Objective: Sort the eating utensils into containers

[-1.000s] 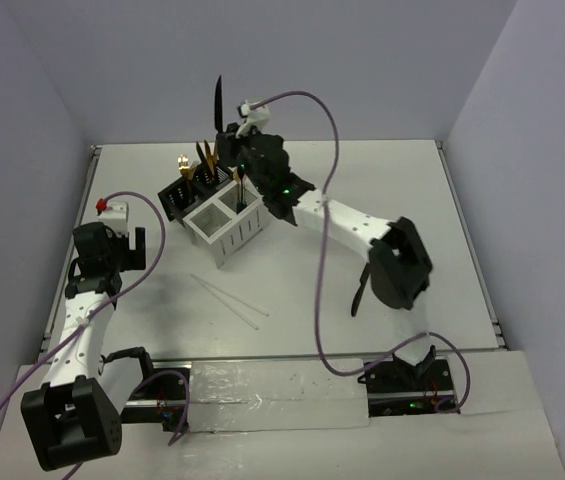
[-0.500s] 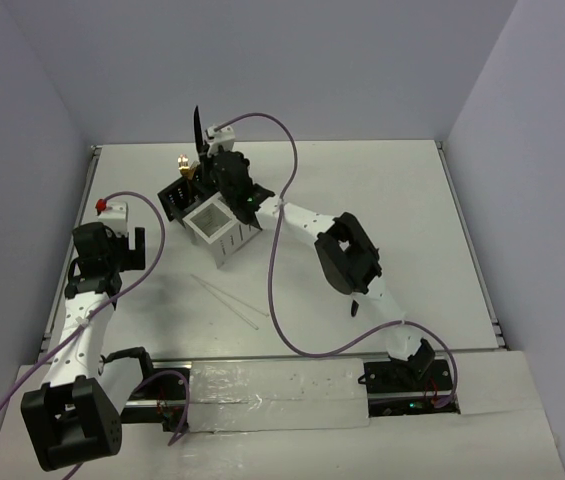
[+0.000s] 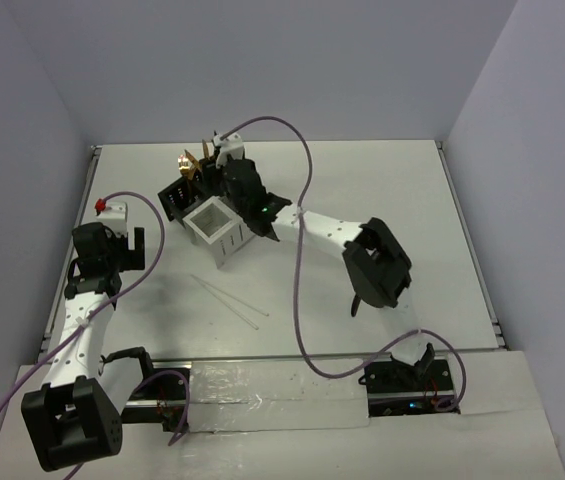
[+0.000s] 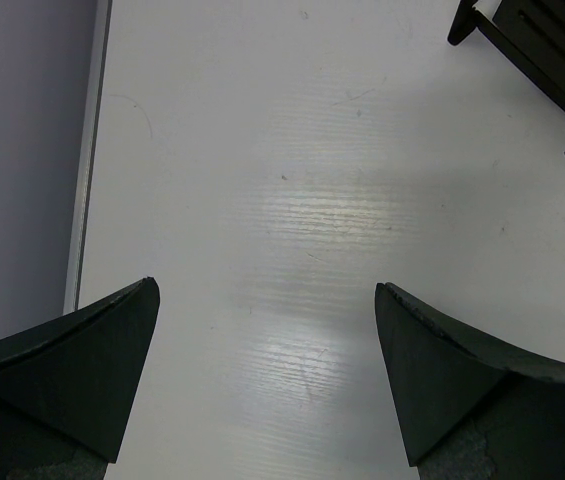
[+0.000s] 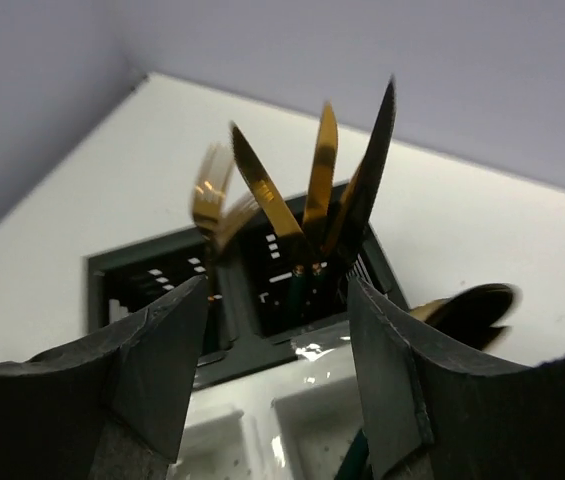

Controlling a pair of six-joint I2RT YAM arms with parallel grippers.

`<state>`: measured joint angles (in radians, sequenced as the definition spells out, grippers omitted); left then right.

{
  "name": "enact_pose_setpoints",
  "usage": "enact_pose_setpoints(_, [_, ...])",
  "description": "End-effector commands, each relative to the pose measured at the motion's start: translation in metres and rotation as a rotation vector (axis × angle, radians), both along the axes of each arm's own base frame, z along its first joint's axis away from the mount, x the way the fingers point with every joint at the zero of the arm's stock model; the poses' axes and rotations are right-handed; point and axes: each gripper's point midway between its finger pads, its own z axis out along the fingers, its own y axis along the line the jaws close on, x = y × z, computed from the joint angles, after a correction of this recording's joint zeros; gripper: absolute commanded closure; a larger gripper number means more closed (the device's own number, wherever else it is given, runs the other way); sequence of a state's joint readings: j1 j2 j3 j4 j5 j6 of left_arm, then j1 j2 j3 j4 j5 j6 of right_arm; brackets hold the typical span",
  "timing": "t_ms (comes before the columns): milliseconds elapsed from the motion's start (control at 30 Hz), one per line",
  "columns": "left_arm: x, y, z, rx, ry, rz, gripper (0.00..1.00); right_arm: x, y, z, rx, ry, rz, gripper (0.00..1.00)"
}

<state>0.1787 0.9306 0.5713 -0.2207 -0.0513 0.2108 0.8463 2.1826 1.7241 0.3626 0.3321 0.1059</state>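
My right pincer [image 5: 277, 300] gapes open just in front of the slatted black box [image 5: 112, 264], where gold blades [image 5: 267, 195] and a slim black knife [image 5: 374, 160] fan upright; my left pincer [image 4: 264, 300] is open too.

Two YAM arms, both grippers open

Left arm [image 3: 82, 320]: rises from its base at the near left corner, slanting forward along the left side, wrist folded and pointing down. Left gripper [image 4: 267, 290]: jaws spread wide, dark fingers [image 4: 72, 360] at either lower corner of the wrist view, aimed at the table. Right arm [image 3: 332, 228]: elbow [image 3: 380, 265] bent above the right centre, white forearm reaching far forward and leftward. Right gripper [image 5: 277, 290]: jaws parted, clamping nothing, pointing forward and nearly level.
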Motion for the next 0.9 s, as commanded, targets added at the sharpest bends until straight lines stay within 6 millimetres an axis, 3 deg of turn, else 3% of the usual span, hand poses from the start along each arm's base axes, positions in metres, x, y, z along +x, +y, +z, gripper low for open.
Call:
enact_pose_setpoints(0, [0.008,0.004,0.021,0.007,-0.07,0.011,0.01,-0.046,-0.034,0.157,0.159,-0.159,-0.011,0.35])
enact_pose_setpoints(33, [0.007,0.003,0.021,0.006,-0.07,0.01,0.01,-0.056,-0.044,0.138,0.092,-0.071,-0.012,0.35])
enact_pose_setpoints(67, [0.007,0.003,0.022,0.006,-0.073,0.007,0.01,-0.07,-0.063,0.159,0.121,-0.045,-0.022,0.35])
enact_pose_setpoints(100, [0.007,0.002,0.022,0.004,-0.075,0.003,0.01,-0.078,-0.076,0.156,0.094,-0.011,-0.033,0.35])
enact_pose_setpoints(133, [0.008,0.001,0.022,0.003,-0.076,0.0,0.01,-0.092,-0.095,0.115,-0.028,0.096,-0.054,0.35])
enact_pose_setpoints(167, [0.008,0.0,0.02,0.0,-0.072,-0.004,0.01,-0.099,-0.118,0.106,-0.06,0.138,-0.111,0.35])
enact_pose_setpoints(200, [0.008,0.001,0.02,-0.001,-0.072,-0.005,0.01,-0.113,-0.142,0.113,-0.063,0.153,-0.146,0.34])
enact_pose_setpoints(233, [0.009,0.0,0.018,-0.005,-0.067,-0.009,0.01,-0.129,-0.17,0.07,-0.181,0.258,-0.189,0.34])
enact_pose_setpoints(267, [0.01,-0.001,0.018,-0.007,-0.069,-0.012,0.01,-0.14,-0.196,0.072,-0.138,0.294,-0.253,0.34])
enact_pose_setpoints(300, [0.01,-0.002,0.016,-0.013,-0.065,-0.015,0.01,-0.147,-0.216,0.057,-0.157,0.338,-0.3,0.34])
enact_pose_setpoints(333, [0.011,-0.002,0.015,-0.017,-0.06,-0.017,0.01,-0.165,-0.239,0.019,-0.209,0.447,-0.344,0.35])
enact_pose_setpoints(367, [0.011,-0.003,0.013,-0.017,-0.058,-0.019,0.01,-0.169,-0.266,0.014,-0.186,0.49,-0.394,0.35])
enact_pose_setpoints(400, [0.011,-0.002,0.013,-0.016,-0.058,-0.017,0.01,-0.178,-0.277,-0.001,-0.184,0.553,-0.402,0.35])
enact_pose_setpoints(433, [0.011,-0.002,0.013,-0.016,-0.063,-0.017,0.01,-0.194,-0.299,-0.031,-0.218,0.641,-0.452,0.35])
enact_pose_setpoints(467, [0.01,-0.003,0.012,-0.017,-0.063,-0.02,0.01,-0.202,-0.314,-0.035,-0.194,0.663,-0.484,0.35])
enact_pose_setpoints(500, [0.01,-0.004,0.013,-0.016,-0.067,-0.023,0.01,-0.213,-0.333,-0.06,-0.194,0.744,-0.515,0.36])
enact_pose_setpoints(667, [0.009,-0.004,0.013,-0.014,-0.075,-0.026,0.01,-0.239,-0.366,-0.111,-0.175,0.89,-0.59,0.38])
enact_pose_setpoints(867, [0.009,-0.008,0.012,-0.021,-0.077,-0.046,0.01,-0.249,-0.366,-0.162,-0.174,1.035,-0.58,0.39])
